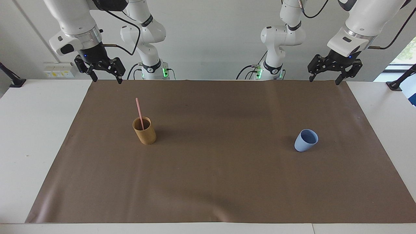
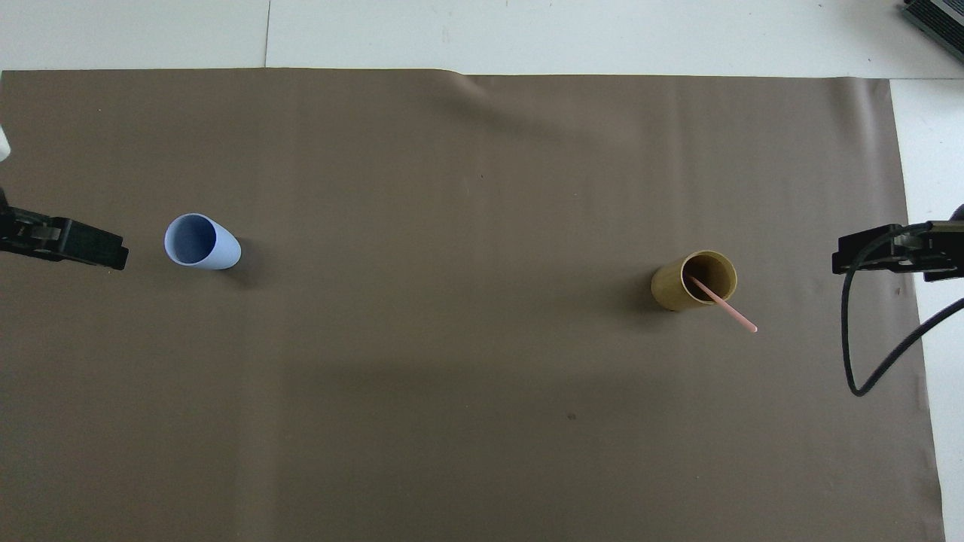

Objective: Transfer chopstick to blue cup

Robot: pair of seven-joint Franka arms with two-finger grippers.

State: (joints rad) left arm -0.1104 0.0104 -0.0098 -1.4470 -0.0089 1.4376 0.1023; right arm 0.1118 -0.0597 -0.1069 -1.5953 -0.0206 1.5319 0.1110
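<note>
on the brown mat (image 1: 208, 182) | chopstick (image 1: 140, 112) leans in tan cup (image 1: 145, 131), blue cup (image 1: 305, 140) well apart | right gripper (image 1: 104, 76), left gripper (image 1: 325, 77) both agape, empty | your risk: tipping tan cup on pull-out

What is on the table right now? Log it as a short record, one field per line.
chopstick: standing in the tan cup, leaning on its rim
tan cup: upright, toward the right arm's end of the brown mat
blue cup: upright, empty, toward the left arm's end
left gripper: fingers open, raised, holding nothing, waiting
right gripper: fingers open, raised, holding nothing, waiting
task: not started
</note>
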